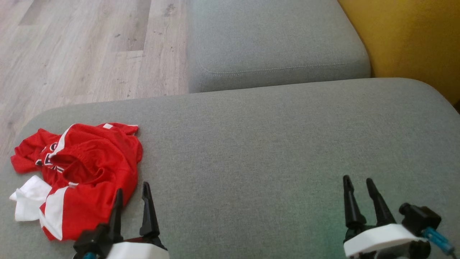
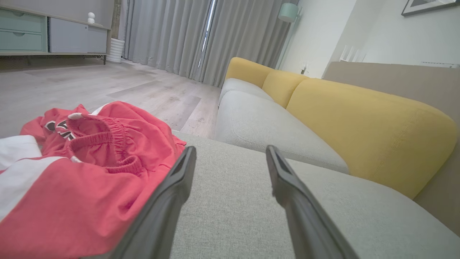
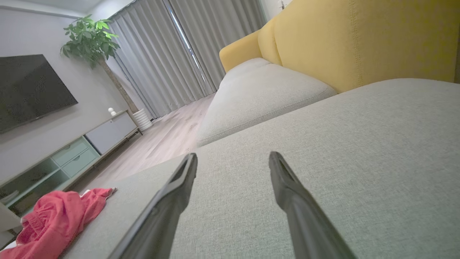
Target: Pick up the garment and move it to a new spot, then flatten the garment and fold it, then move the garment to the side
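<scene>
Now: pick-up step, not yet begun | red garment lies crumpled at nine o'clock on grey cushion | left gripper and right gripper both gape, empty | next, likely: left reaches toward ten o'clock, pinches cloth.

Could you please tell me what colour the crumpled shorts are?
The shorts are red with white panels; best in head view.

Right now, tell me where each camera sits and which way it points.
Head view: high, looking down on the grey fabric sofa seat and crumpled red-and-white garment; left fingers and right fingers rise from the bottom.
Left wrist view: low over the seat, facing grey curtains; own open fingers, garment at their left.
Right wrist view: low, also towards the curtains; own open fingers.
Shared: both wrist views show the yellow backrest.
</scene>
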